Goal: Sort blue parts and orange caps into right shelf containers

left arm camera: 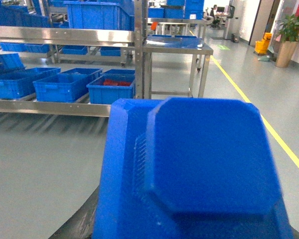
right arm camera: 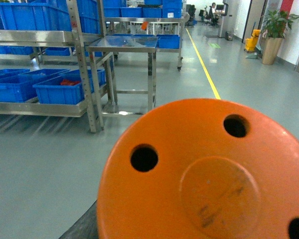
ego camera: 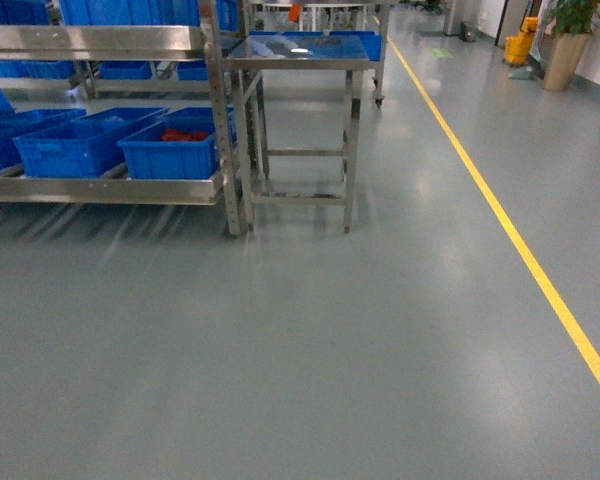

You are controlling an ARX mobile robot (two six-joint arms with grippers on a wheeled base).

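Observation:
A chunky bright blue part (left arm camera: 199, 164) fills the lower left wrist view, held up off the floor by my left gripper. Only a dark finger edge (left arm camera: 82, 221) shows beside it. An orange cap (right arm camera: 204, 174) with round holes in its face fills the right wrist view, gripped by my right gripper, whose dark finger edge (right arm camera: 82, 229) peeks out at lower left. Blue crates sit on the low shelf ahead on the left. The rightmost crate (ego camera: 170, 150) holds orange-red pieces and is also visible as crate (left arm camera: 111, 88) and crate (right arm camera: 65, 91). Neither gripper shows in the head view.
A steel rack (ego camera: 220, 120) carries more blue crates (ego camera: 75, 145) on its levels. A steel table (ego camera: 300, 60) stands just right of it. Grey floor spreads ahead, crossed by a yellow line (ego camera: 520, 250). A potted plant (ego camera: 565, 40) and a yellow bucket (ego camera: 523, 45) stand far right.

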